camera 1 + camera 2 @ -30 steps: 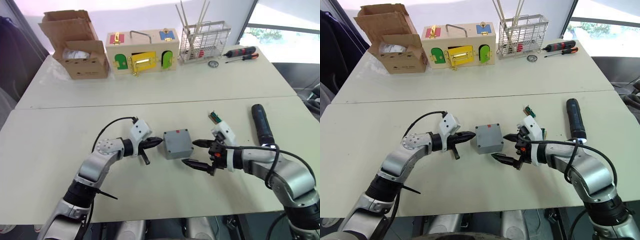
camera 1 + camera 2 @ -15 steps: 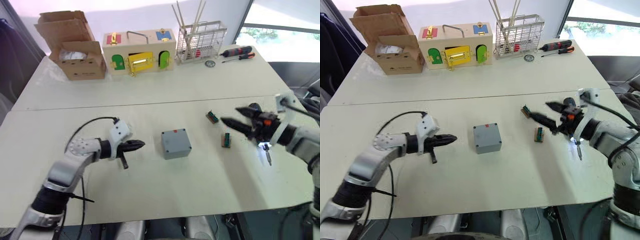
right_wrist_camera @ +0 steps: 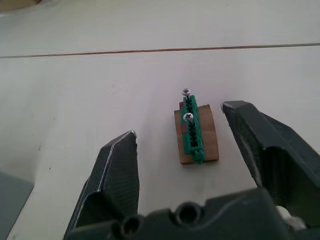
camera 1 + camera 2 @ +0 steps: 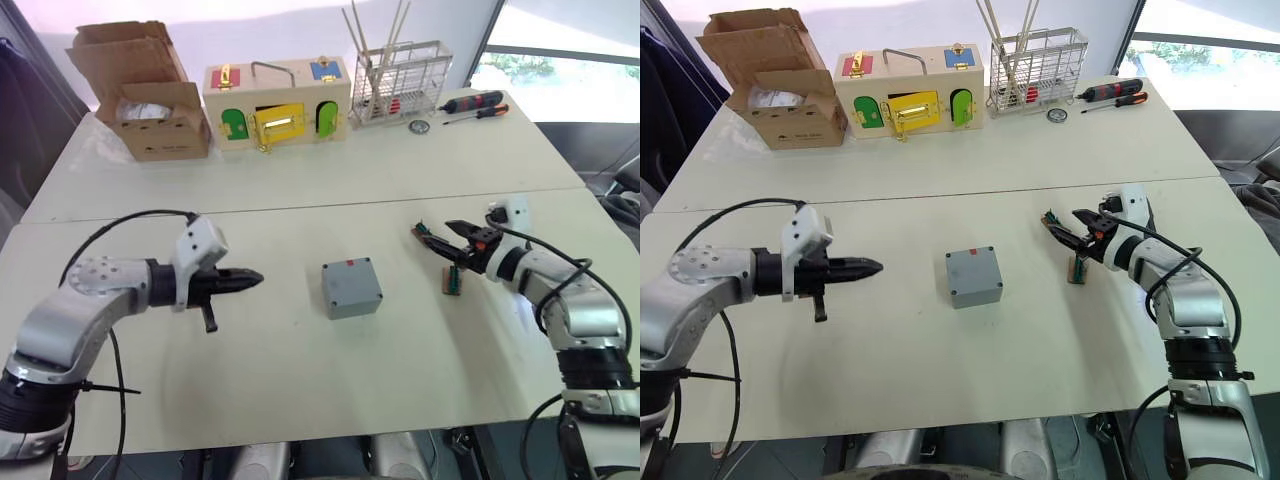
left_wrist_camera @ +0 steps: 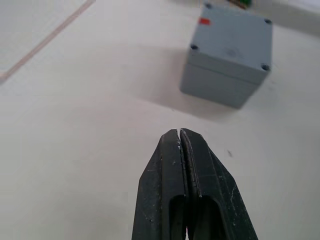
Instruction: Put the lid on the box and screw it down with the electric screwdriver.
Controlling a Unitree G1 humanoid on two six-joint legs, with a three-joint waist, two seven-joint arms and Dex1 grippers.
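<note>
The grey box (image 4: 352, 290) stands mid-table with a red mark on its far side. The lid (image 5: 230, 40) sits flat on top of it, a screw hole in each corner. My left gripper (image 4: 250, 278) is shut and empty, pointing at the box from the left with a clear gap between them. To the box's right, my right gripper (image 3: 179, 120) is open over a green screw holder (image 3: 192, 131) that carries two screws and rests on a brown block. A second green holder (image 4: 425, 236) lies close by. The electric screwdriver is hidden.
Along the far table stand a brown cardboard box (image 4: 150, 95), a wooden box with coloured doors (image 4: 278, 103), a wire basket (image 4: 400, 82) and two red-and-black hand screwdrivers (image 4: 478, 103). A seam (image 4: 300, 208) runs between the two tables.
Both grippers have left the box's sides. The left one drew back to the left, still shut. The right one swung right and now hovers open over the green screw holders.
</note>
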